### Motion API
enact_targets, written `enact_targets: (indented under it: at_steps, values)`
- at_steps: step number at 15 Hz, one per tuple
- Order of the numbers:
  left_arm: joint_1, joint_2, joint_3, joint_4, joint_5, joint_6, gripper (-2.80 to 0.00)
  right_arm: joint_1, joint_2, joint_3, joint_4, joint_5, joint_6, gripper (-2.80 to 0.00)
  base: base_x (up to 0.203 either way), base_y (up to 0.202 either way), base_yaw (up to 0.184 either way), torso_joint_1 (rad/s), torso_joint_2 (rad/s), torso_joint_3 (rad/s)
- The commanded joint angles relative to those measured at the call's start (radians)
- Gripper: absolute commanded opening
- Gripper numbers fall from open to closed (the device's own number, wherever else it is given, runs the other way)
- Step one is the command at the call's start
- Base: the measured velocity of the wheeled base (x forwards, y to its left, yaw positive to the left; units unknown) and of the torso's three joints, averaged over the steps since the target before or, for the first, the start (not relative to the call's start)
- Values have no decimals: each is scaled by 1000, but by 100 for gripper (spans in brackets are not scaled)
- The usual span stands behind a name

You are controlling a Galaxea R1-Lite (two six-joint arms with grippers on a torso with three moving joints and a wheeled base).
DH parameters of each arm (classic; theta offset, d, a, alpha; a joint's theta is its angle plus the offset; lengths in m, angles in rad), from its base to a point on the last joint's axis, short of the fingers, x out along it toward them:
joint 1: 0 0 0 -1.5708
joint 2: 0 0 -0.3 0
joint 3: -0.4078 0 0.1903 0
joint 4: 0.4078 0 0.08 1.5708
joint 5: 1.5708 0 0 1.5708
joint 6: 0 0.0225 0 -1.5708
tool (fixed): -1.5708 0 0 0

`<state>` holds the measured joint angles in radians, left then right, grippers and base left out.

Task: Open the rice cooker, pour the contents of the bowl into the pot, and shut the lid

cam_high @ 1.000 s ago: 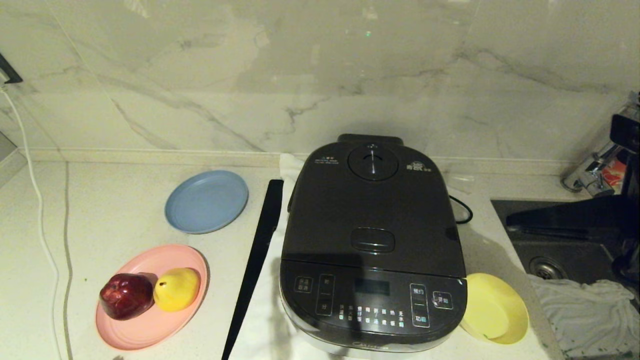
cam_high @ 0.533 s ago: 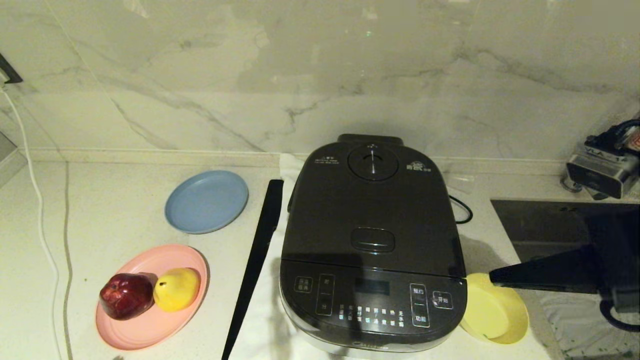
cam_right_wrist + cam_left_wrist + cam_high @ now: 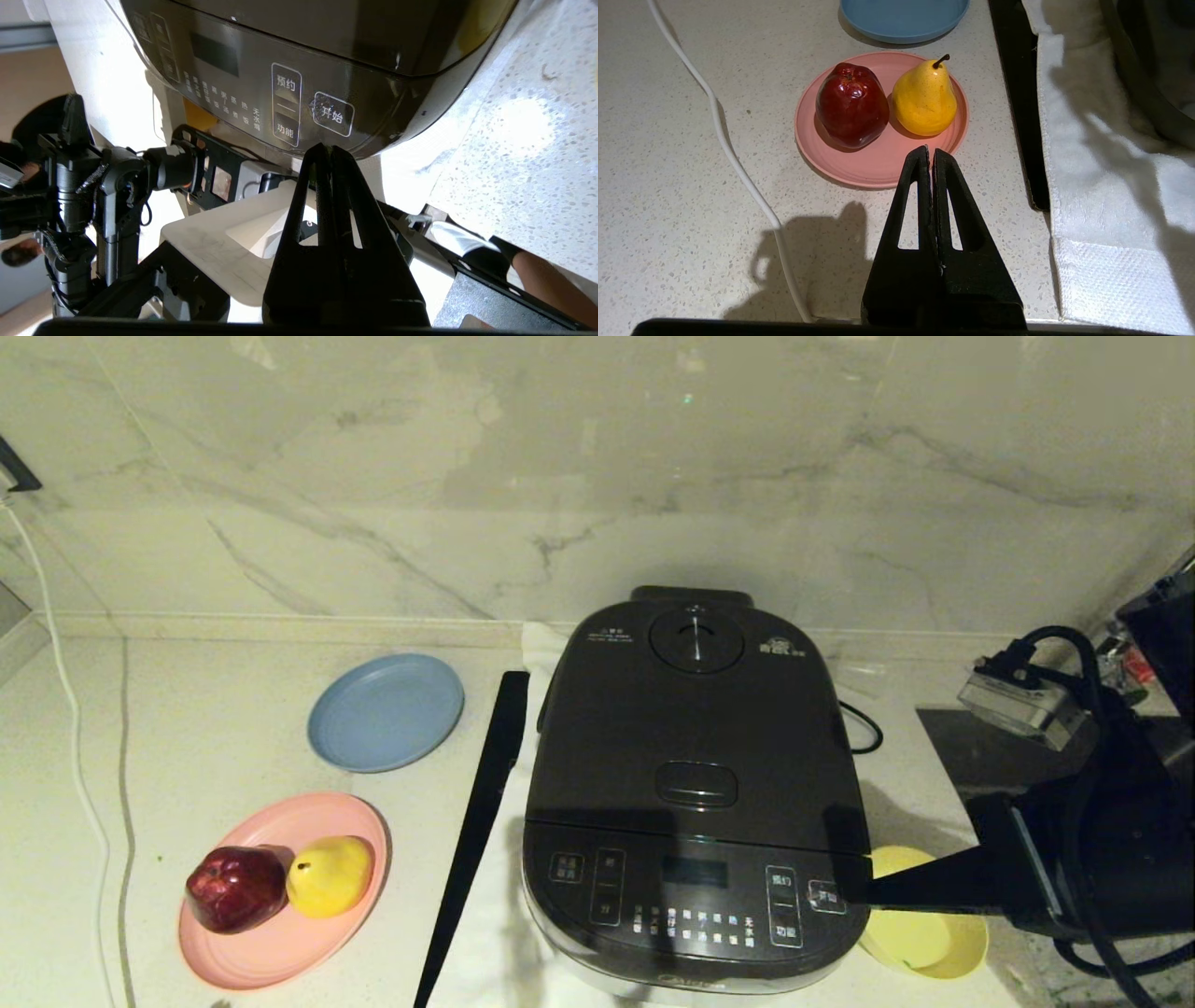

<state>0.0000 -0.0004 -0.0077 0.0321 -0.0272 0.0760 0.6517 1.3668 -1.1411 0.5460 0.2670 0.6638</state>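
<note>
The dark grey rice cooker stands mid-counter with its lid down, so the pot is hidden. The yellow bowl sits against the cooker's right front corner; a bit of green shows in it. My right gripper is shut and empty, reaching leftward over the bowl, its tip at the cooker's front right corner. In the right wrist view that gripper points at the cooker just below the button panel. My left gripper is shut and empty, hovering over the counter near the pink plate.
A blue plate and a pink plate with a red apple and a yellow pear lie left of the cooker. A long black strip lies beside the white towel. A sink is at the right.
My right arm has swung down and left from above the sink; its shut gripper now lies over the yellow bowl with its tip at the cooker's corner. Nothing else moved.
</note>
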Motion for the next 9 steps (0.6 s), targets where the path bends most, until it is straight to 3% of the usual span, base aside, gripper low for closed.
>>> enact_targets:
  at_steps: [1, 9]
  values:
    - [0, 0, 0, 0, 0, 1, -280, 11, 28, -5, 3, 4, 5, -280, 0, 0, 0, 0, 0, 0]
    - [0, 0, 0, 0, 0, 1, -280, 11, 57, -20, 3, 6, 10, -280, 0, 0, 0, 0, 0, 0]
